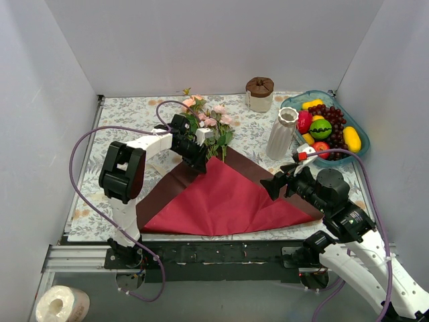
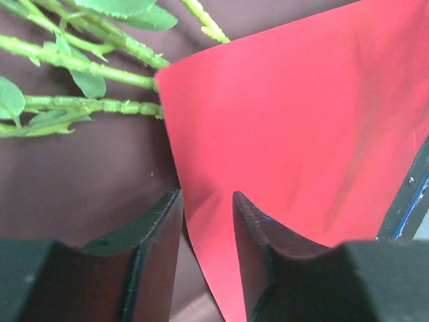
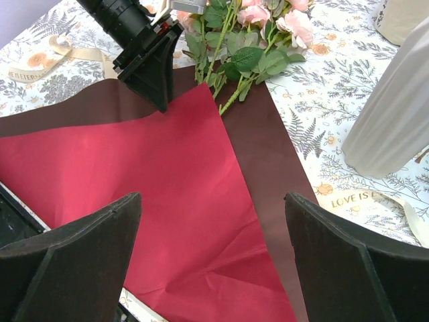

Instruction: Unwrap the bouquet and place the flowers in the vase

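Reading unwrap as done, paper (image 1: 224, 201) flat, flowers (image 1: 209, 124) not yet in vase (image 1: 283, 134) (left gripper (image 2: 206, 196) part-closed astride paper edge, gap showing; right gripper (image 3: 213, 201) gaping, empty).

Red and maroon wrapping paper (image 1: 228, 198), pink roses (image 1: 219, 109), white ribbed vase (image 1: 281, 137), fern-print tablecloth (image 1: 134, 114)

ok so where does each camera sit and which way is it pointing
top external: above and behind the arm bases, looking down on the table; both arms, left gripper and right gripper show.
left wrist: low over the red paper, facing the flowers; only its own fingers show.
right wrist: over the paper's right side, facing the flowers and vase; its own fingers and the left gripper show.
shared: both wrist views show the red paper and flower stems.
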`<state>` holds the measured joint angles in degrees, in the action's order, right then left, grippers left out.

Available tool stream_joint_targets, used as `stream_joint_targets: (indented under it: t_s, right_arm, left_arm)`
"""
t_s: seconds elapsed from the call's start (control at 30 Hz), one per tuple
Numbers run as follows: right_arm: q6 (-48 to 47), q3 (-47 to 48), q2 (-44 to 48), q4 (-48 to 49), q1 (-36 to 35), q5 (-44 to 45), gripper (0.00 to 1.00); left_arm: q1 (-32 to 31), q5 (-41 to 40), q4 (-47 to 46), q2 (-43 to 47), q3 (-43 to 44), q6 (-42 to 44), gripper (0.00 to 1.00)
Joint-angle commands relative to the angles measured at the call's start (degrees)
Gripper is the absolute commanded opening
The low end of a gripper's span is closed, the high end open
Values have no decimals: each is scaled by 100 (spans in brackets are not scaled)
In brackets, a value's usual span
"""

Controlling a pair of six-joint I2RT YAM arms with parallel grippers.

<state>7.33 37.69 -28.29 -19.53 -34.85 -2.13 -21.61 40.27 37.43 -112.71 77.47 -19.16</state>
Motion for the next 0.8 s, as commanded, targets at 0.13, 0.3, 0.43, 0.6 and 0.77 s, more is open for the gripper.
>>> stream_joint_targets:
  t_s: [0.13,0.3,0.43,0.6,0.77]
  right_arm:
    - [58,28,43,195,13,64,94]
    - [49,72,96,125,13,108,94]
    - [58,98,96,107,13,108,94]
    - [75,151,96,116,5,73,94]
    - [102,203,105,125,13,46,93]
  left_arm:
    - [-89,359,177,-164,295,123,33]
    - [-116,350,124,-182,339,88,31]
    - [-142,262,159,-156,444,35,5]
    - [-169,-36,124,125,523,52,0]
    - [-230,-212,229,451,611,123,0]
